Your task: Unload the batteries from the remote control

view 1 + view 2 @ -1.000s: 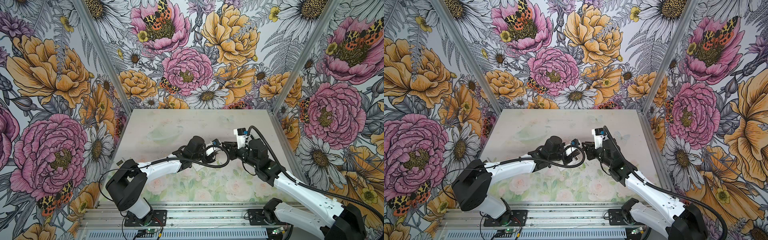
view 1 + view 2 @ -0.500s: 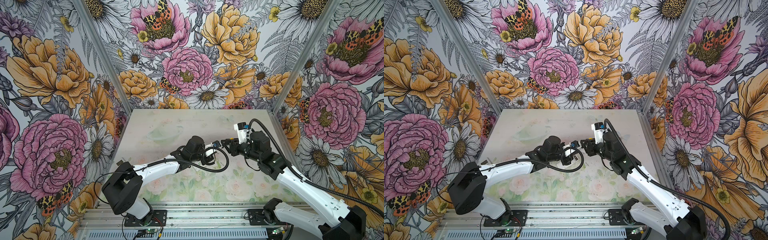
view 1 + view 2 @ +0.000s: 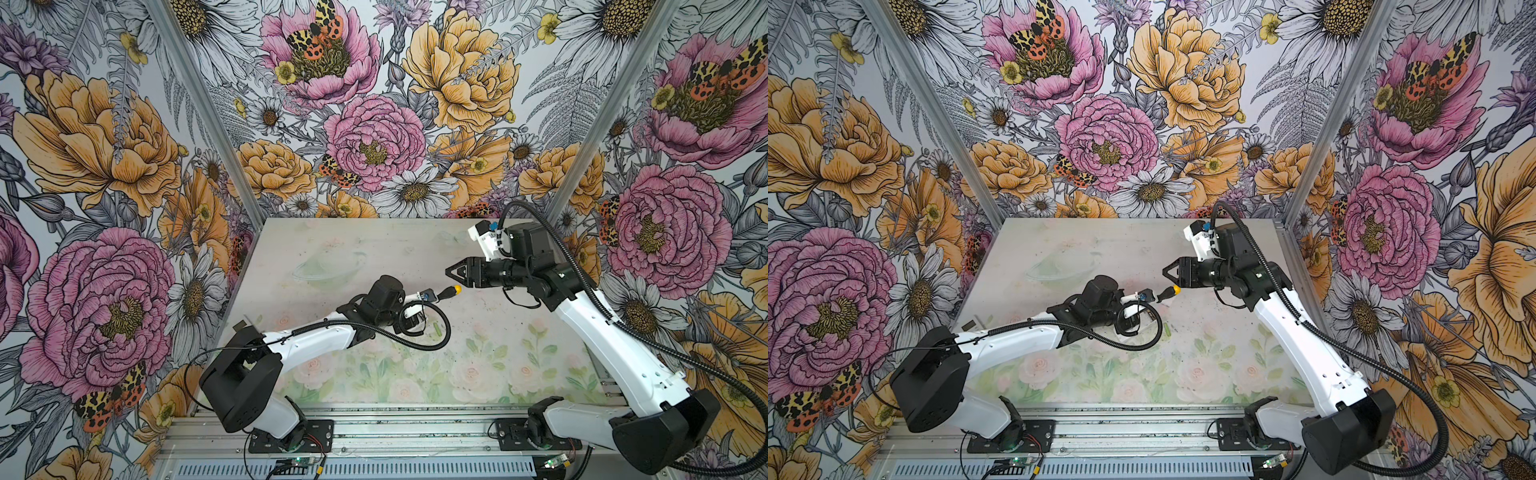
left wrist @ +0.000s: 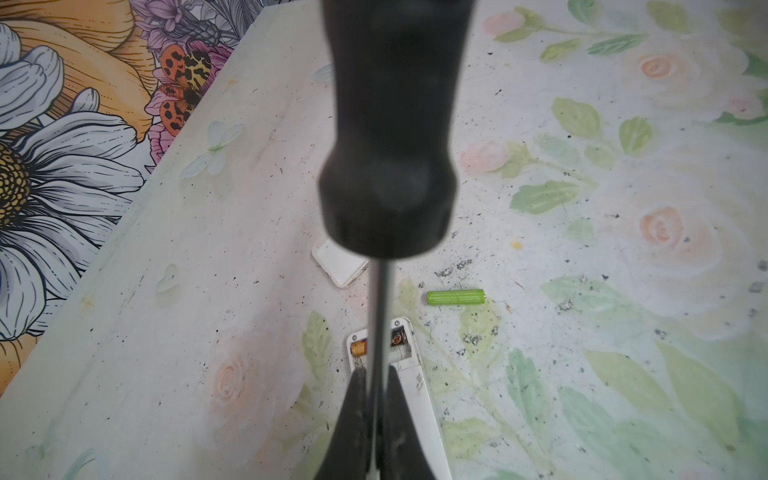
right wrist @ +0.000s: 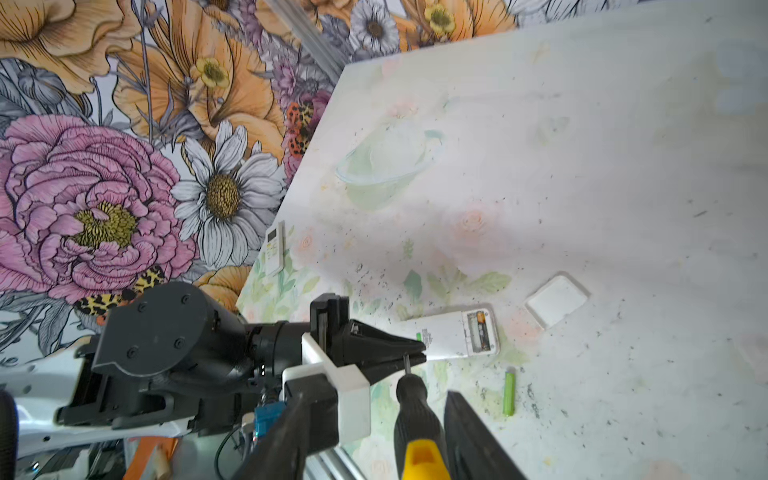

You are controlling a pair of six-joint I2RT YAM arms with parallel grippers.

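— Green battery (image 4: 456,297) first: where has it ended up?
— Flat on the table (image 3: 374,245), just beside the open end of the white remote (image 4: 415,395), not touching it. From the right wrist you see it lying off to one side of the remote.
— And the other one?
— A dark battery (image 5: 478,330) with a gold end lies in the remote's open compartment. The remote lies back-up on the table. Its white cover (image 5: 557,299) is off, near it but apart.
— What is the left gripper (image 5: 415,353) doing?
— It's clamped tight on the thin metal shaft of the screwdriver (image 5: 415,411), well above the table. The black handle with its yellow end sticks out toward the right arm.
— Is the right gripper (image 3: 452,272) holding that handle?
— No. Its fingers (image 5: 473,436) stand apart, higher up than the handle, with a gap showing. In both top views it hangs just beside the yellow end, clear of it.
— Is the screwdriver tip in the remote?
— No; the left gripper holds the screwdriver up clear of it.
— Anything else on the table?
— A second remote (image 5: 274,247), white too, at the table's edge by the flowered wall, well apart from the rest.
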